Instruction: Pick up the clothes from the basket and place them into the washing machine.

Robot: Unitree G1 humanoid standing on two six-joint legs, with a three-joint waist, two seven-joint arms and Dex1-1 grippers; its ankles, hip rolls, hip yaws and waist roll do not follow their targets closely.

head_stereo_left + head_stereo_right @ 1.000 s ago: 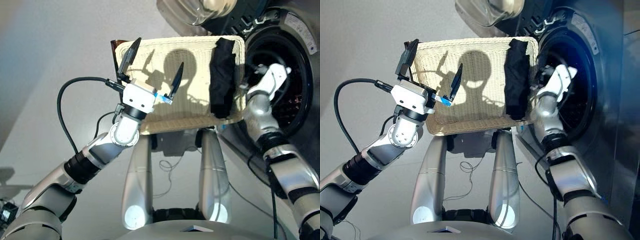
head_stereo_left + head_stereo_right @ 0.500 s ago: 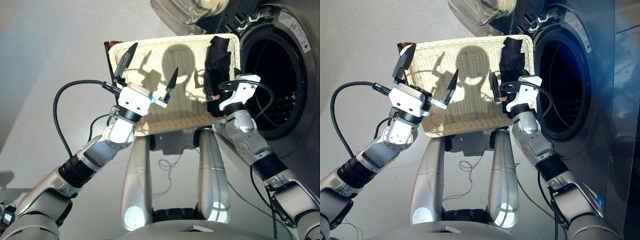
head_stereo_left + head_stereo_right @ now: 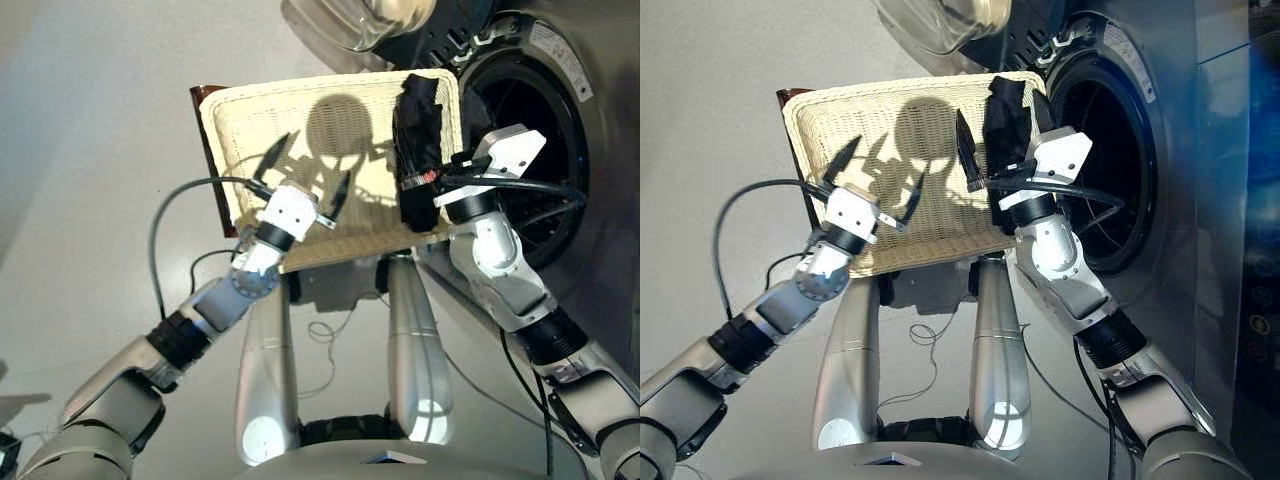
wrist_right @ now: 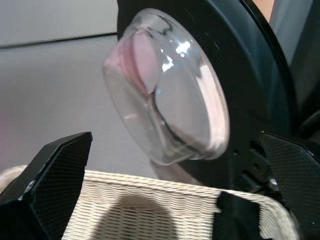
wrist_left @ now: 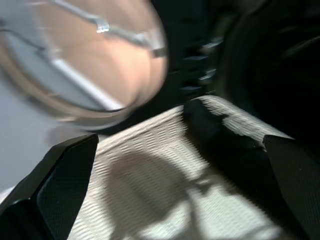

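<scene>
Black garment (image 3: 1006,118) in basket (image 3: 820,120), between spread fingers of right end effector (image 3: 1002,130).

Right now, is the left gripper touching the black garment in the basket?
Apart. In the left eye view, the left gripper is open over bare wicker of the basket, and a clear stretch of weave separates it from the black garment.

A thin cable (image 3: 325,328) lies looped on the pale floor (image 3: 90,130).

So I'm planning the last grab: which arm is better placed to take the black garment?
Right. The right gripper hangs open right beside the black garment at the basket end nearest the washing machine; the left gripper is further off.
</scene>
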